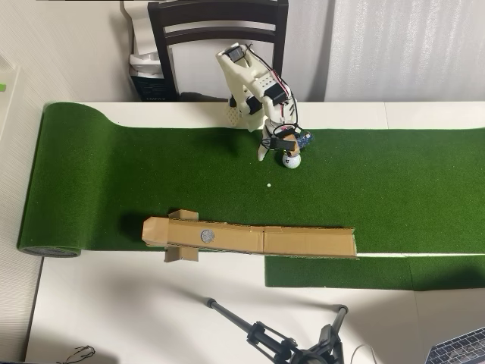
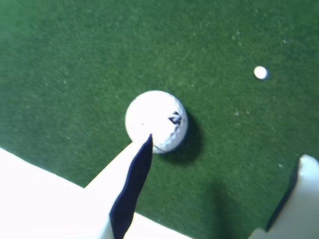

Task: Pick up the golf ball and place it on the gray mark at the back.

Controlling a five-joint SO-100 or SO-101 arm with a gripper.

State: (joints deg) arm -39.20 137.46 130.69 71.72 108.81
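A white golf ball (image 1: 291,160) with a small dark logo lies on the green putting mat (image 1: 114,174), just below the arm. In the wrist view the ball (image 2: 156,121) sits at the centre. My gripper (image 1: 279,155) is low over the mat at the ball. In the wrist view the gripper (image 2: 227,149) is open. The left fingertip (image 2: 144,149) reaches the ball's lower edge and the right finger (image 2: 305,194) stands far off to the right. The gray round mark (image 1: 206,236) is on a cardboard strip (image 1: 303,241) at the mat's lower edge.
A tiny white dot (image 1: 268,184) lies on the mat below the ball; it also shows in the wrist view (image 2: 260,72). A dark chair (image 1: 220,30) stands behind the arm. A tripod (image 1: 280,345) lies on the white table at the bottom.
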